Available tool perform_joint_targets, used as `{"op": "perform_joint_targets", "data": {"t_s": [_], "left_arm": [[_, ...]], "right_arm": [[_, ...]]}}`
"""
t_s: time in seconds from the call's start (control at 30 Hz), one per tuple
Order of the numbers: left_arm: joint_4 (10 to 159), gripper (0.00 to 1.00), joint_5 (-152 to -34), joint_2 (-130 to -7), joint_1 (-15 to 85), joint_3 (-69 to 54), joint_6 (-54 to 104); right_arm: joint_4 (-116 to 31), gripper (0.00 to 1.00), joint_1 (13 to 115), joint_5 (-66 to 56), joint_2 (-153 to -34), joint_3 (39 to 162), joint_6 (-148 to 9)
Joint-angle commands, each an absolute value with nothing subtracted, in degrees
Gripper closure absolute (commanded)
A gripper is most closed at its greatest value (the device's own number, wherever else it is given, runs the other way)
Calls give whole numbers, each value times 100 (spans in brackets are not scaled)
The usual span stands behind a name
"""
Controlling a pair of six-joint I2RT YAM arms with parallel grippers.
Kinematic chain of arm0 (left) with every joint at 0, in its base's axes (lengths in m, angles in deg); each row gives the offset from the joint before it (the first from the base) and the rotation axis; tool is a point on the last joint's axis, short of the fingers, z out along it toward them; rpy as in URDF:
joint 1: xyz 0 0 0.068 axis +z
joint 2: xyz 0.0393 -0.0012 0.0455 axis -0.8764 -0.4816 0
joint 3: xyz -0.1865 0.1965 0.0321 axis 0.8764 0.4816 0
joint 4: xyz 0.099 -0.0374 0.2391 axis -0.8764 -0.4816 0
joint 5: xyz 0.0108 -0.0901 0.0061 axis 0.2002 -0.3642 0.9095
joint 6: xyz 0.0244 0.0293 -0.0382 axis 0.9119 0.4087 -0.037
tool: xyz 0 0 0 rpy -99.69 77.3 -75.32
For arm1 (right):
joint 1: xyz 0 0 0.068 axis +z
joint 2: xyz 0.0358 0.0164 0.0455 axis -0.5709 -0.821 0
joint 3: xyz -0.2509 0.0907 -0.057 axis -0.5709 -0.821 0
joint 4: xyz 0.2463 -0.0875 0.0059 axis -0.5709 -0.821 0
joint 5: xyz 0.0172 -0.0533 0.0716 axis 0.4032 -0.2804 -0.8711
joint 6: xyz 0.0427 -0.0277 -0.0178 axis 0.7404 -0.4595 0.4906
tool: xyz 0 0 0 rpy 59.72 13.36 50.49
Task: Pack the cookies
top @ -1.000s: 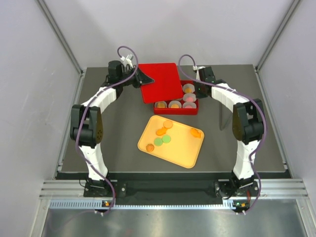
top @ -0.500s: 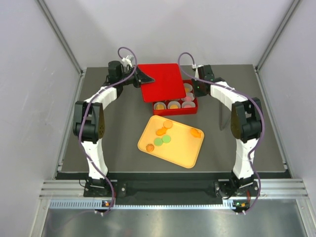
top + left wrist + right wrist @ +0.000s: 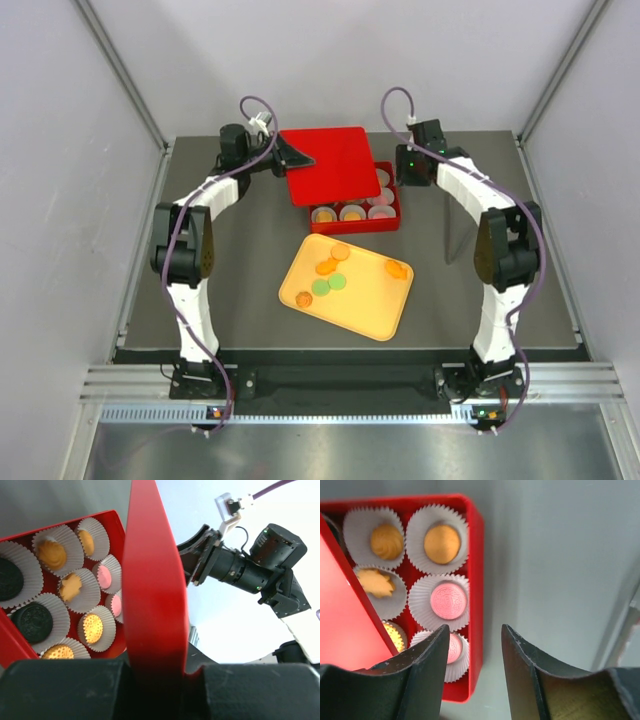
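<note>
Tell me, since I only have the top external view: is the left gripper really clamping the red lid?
Observer: Yes. In the left wrist view the left gripper is shut on the red lid, whose edge stands between its fingers.
Operator: What does the lid hide from me?
Observer: Two black cookies in paper cups at that end of the red box.
Operator: And the right gripper?
Observer: Its wrist view shows the right gripper open and empty, with two pink cookies in cups just past its fingertips.
</note>
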State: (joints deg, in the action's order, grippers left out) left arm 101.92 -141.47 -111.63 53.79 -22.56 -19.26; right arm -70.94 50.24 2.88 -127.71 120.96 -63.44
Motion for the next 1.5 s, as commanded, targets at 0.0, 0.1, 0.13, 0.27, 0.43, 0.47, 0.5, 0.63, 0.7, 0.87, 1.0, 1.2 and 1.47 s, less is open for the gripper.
{"op": "perform_joint_targets", "data": {"t_s": [0.0, 0.1, 0.13, 0.27, 0.43, 0.47, 0.5, 0.63, 0.7, 0.87, 1.0, 1.2, 1.47], "left_arm": [[11093, 100, -14395, -11220, 5374, -2389, -2330], [11146, 99, -14404, -11317, 5278, -2415, -2401], [11129, 99, -14404, -11369, 5260, -2415, -2401], [11199, 99, -14378, -11501, 5128, -2494, -2462], [11357, 99, -14360, -11703, 4978, -2626, -2611], [11366, 99, -14369, -11721, 4935, -2643, -2646], [11375, 99, -14378, -11756, 4917, -2670, -2664], [11428, 99, -14343, -11879, 4838, -2705, -2726], [11471, 99, -14360, -11949, 4802, -2749, -2769], [11498, 99, -14334, -12064, 4750, -2811, -2848], [11524, 99, -14343, -12134, 4741, -2802, -2875], [11533, 98, -14360, -12205, 4741, -2767, -2919], [11542, 96, -14378, -12292, 4741, -2758, -2963]], "right_arm": [[-7040, 54, 4783, -37, -12181, 12096, -5843], [-6865, 53, 4677, -257, -12075, 11851, -5684], [-6777, 52, 4625, -336, -11979, 11754, -5597], [-6277, 46, 4422, -723, -11724, 11131, -5333], [-5627, 29, 4290, -1470, -11592, 10725, -5175], [-5555, 27, 4281, -1549, -11583, 10638, -5148], [-5494, 23, 4281, -1654, -11583, 10602, -5139], [-5186, 16, 4264, -1796, -11574, 10408, -5016], [-5072, 14, 4273, -1893, -11609, 10364, -4981], [-4799, 11, 4273, -2121, -11828, 10285, -4832], [-4554, 10, 4264, -2341, -11978, 10224, -4744], [-4456, 11, 4272, -2552, -12294, 10241, -4621], [-4439, 12, 4281, -2657, -12444, 10232, -4621]]}}
